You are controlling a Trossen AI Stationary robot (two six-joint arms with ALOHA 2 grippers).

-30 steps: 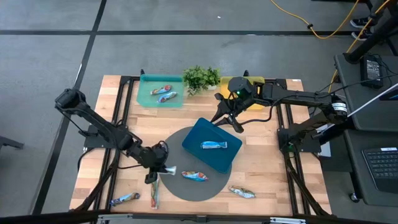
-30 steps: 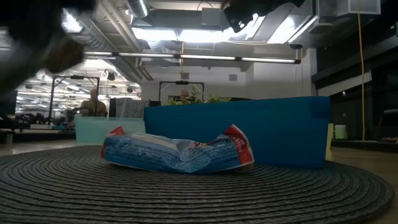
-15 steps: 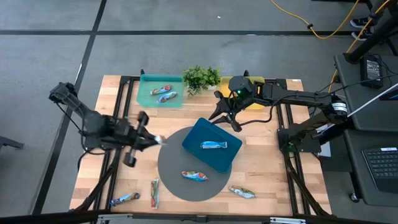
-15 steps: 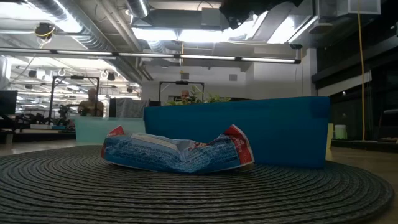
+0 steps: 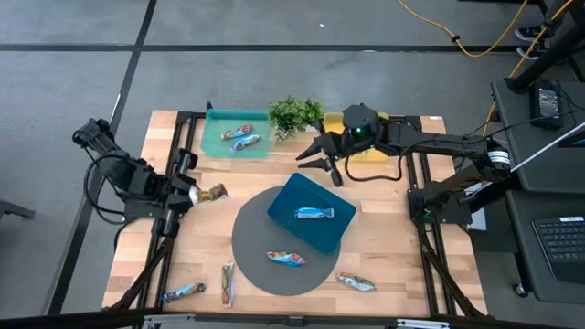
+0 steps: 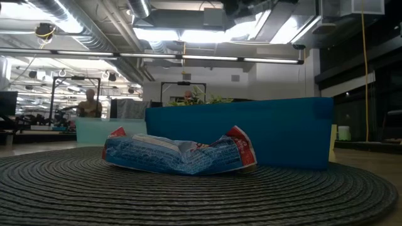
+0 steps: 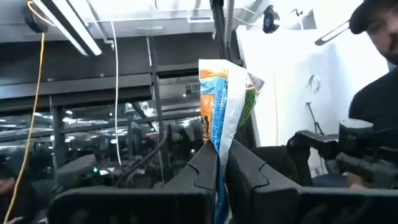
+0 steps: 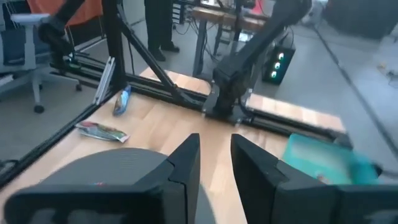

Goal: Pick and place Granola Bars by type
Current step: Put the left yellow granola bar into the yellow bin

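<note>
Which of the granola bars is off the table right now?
The green-orange bar, pinched upright in the left gripper above the table's left side. The other bars lie flat: in the trays, on the round mat or on the wood.

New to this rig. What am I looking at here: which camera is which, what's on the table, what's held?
Two dark robot arms work at a wooden table. One camera looks straight down, one sits at table height, and one rides on each wrist. The left hand is shut on a foil-wrapped bar with green-orange print, lifted off the table. The right hand moves, holding nothing, near the small green plant. A dark blue tray on the round grey mat holds one blue bar; a pale green tray holds two.
</note>
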